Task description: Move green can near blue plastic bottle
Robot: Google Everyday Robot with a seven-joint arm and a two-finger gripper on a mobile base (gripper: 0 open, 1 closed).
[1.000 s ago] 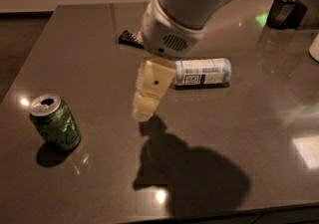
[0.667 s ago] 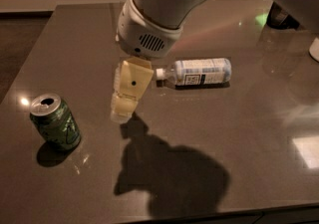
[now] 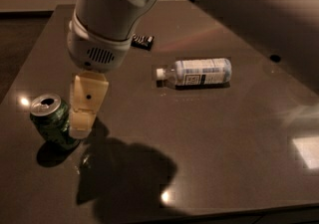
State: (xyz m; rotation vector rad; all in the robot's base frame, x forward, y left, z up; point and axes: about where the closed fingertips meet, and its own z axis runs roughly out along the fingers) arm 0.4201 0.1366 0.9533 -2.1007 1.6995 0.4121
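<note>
The green can [image 3: 51, 120] stands upright at the left of the dark table, its silver top with a pull-tab hole facing up. The blue plastic bottle [image 3: 196, 72] lies on its side right of the table's middle, white cap pointing left. My gripper [image 3: 82, 121] hangs from the big white arm [image 3: 107, 16], its cream-coloured fingers [image 3: 85, 103] pointing down just right of the can, close beside it or touching it. The bottle is well to the right of both.
A dark flat snack bar wrapper [image 3: 142, 41] lies behind the arm near the table's far side. The table's left edge [image 3: 30, 63] runs close to the can. The arm's shadow [image 3: 127, 178] falls on the front of the table.
The arm and gripper have moved left, from near the bottle to right beside the can. The can and bottle have kept their places on the table.
</note>
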